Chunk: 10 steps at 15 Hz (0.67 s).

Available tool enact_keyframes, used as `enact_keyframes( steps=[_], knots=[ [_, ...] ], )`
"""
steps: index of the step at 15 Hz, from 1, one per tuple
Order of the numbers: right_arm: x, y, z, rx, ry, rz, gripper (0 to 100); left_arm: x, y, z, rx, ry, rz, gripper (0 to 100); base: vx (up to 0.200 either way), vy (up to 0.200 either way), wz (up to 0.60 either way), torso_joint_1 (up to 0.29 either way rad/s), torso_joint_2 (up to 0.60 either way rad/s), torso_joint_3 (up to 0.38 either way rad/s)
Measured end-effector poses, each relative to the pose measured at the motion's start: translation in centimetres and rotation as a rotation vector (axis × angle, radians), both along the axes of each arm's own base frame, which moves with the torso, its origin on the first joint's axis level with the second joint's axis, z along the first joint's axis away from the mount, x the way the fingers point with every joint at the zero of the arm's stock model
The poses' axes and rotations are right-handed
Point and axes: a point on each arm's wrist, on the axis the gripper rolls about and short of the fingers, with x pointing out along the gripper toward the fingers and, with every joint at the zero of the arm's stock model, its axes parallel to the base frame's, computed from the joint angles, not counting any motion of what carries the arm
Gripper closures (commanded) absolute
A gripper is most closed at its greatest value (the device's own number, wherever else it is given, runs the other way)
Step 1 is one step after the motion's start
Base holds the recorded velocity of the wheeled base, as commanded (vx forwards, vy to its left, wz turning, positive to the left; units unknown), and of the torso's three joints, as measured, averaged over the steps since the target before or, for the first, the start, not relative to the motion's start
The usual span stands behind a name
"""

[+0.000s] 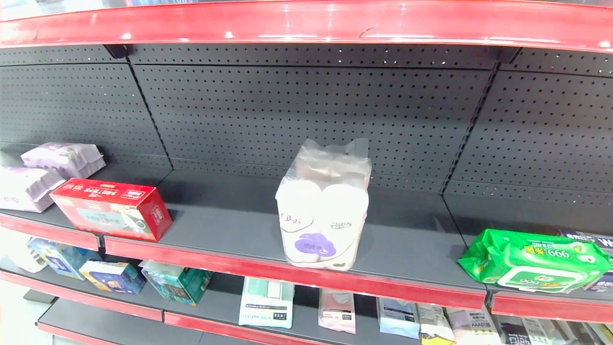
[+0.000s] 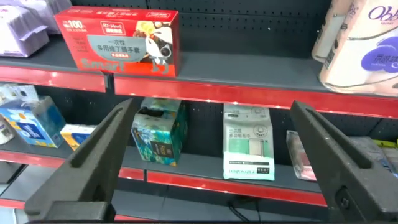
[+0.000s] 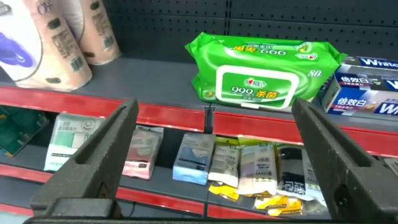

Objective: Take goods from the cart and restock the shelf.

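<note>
Facing a red-edged shelf [image 1: 230,215] with a black pegboard back. Far left: two purple packs [image 1: 62,158], soft-wrapped, lying flat, one behind the other. Just beside the nearer one lies a red box [image 1: 112,208], set at an angle, its front corner at the shelf lip; cannot tell whether box and pack touch. Left jaws: wide, nothing between them, out in front of the shelf and apart from it. The left wrist view looks between them to the lower shelf [image 2: 205,180], where a teal box [image 2: 158,130] and a white pouch [image 2: 249,143] stand near each other. Mid bay: roll pack [image 1: 323,215], upright, clear wrap bunched at its top, standing alone at the front edge, its base at the lip, well apart from the red box and from the goods at the right. Right jaws: wide, holding nothing, also off the shelf front. The right wrist view looks between them to green wipes [image 3: 264,65], standing on a long edge near the lip with the lid flap facing out. Far right: a blue box [image 3: 367,93] just beside the wipes, partly cut by the frame edge. Below the wipes, small pouches [image 3: 239,165] stand packed in a row on the lower shelf.
</note>
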Motion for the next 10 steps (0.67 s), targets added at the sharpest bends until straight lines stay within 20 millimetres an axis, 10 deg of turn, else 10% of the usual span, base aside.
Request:
enact_keyframes(
  steps=[10],
  knots=[
    [0.00, 0.00, -0.02, -0.004, 0.001, -0.002, 0, 0.00, 0.00, 0.00, 0.000, 0.000, -0.001, 0, 0.000, 0.000, -0.12, 0.001, 0.00, 0.000]
  ],
)
